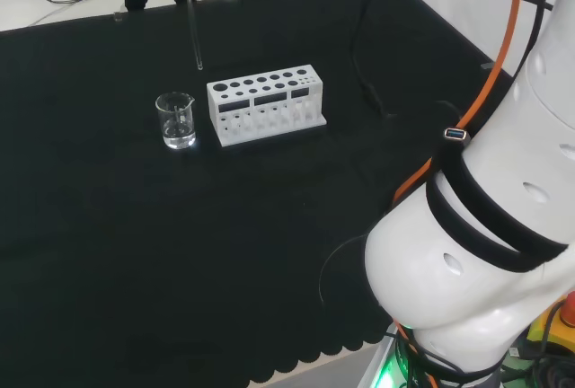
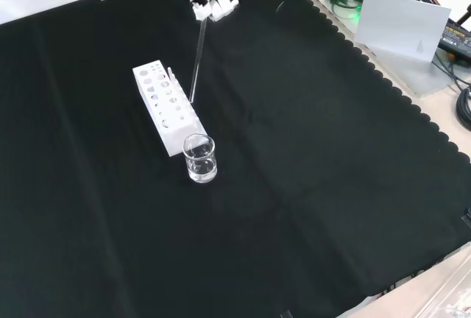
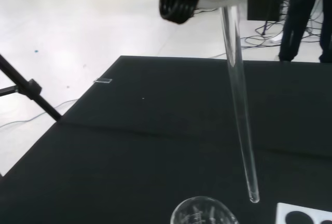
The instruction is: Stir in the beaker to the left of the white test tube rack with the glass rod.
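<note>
Your hand (image 2: 215,0) grips the glass rod (image 2: 197,60), hanging high above the cloth. The beaker (image 2: 200,158) stands beside the rack (image 2: 166,106); the rod hasn't entered it, so stirring remains.

A glass rod (image 1: 193,29) hangs above the cloth (image 1: 135,253), behind the beaker (image 1: 176,120) and white rack (image 1: 264,103).

The black cloth (image 2: 309,185) lies bare on nearly every side. Only two things rise from it: the small glass beaker (image 2: 200,158) and the white test tube rack (image 2: 166,108), standing just beside each other. The glass rod (image 2: 197,60) hangs in the air above them, its tip over the rack's edge.
</note>
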`<state>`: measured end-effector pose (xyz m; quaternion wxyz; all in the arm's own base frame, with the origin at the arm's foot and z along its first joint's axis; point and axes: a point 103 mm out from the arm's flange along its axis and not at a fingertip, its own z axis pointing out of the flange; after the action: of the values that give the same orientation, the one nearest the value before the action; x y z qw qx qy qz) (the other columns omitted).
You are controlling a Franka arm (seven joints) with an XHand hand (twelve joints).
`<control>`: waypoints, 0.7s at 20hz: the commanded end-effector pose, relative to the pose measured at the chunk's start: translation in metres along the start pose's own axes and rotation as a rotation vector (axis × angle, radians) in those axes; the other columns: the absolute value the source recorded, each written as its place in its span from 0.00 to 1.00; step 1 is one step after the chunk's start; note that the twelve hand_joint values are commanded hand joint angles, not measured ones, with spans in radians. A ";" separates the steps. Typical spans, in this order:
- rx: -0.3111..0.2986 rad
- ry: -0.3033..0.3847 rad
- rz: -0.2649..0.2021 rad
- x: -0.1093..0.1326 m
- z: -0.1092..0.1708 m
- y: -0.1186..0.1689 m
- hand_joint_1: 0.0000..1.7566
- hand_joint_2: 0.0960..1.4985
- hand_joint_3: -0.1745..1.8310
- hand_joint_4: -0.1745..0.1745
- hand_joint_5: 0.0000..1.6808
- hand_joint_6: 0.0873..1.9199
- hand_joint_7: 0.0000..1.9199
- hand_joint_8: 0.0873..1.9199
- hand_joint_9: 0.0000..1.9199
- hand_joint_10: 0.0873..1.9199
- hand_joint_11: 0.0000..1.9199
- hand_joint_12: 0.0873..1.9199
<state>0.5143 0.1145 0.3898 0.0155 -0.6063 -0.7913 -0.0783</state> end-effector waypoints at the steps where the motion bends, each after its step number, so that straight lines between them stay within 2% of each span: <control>1: 0.002 0.017 -0.049 0.015 0.009 0.008 0.75 0.48 0.36 0.00 0.70 0.23 0.61 0.56 0.83 0.42 0.83 0.37; 6: 0.018 0.033 -0.089 0.021 0.020 0.010 0.75 0.48 0.36 0.00 0.70 0.23 0.61 0.56 0.83 0.42 0.83 0.37; 14: 0.070 0.036 -0.111 0.023 0.046 0.007 0.75 0.48 0.36 0.00 0.70 0.23 0.61 0.56 0.83 0.42 0.83 0.37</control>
<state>0.5188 0.1409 0.3602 0.0397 -0.5636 -0.8219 -0.0727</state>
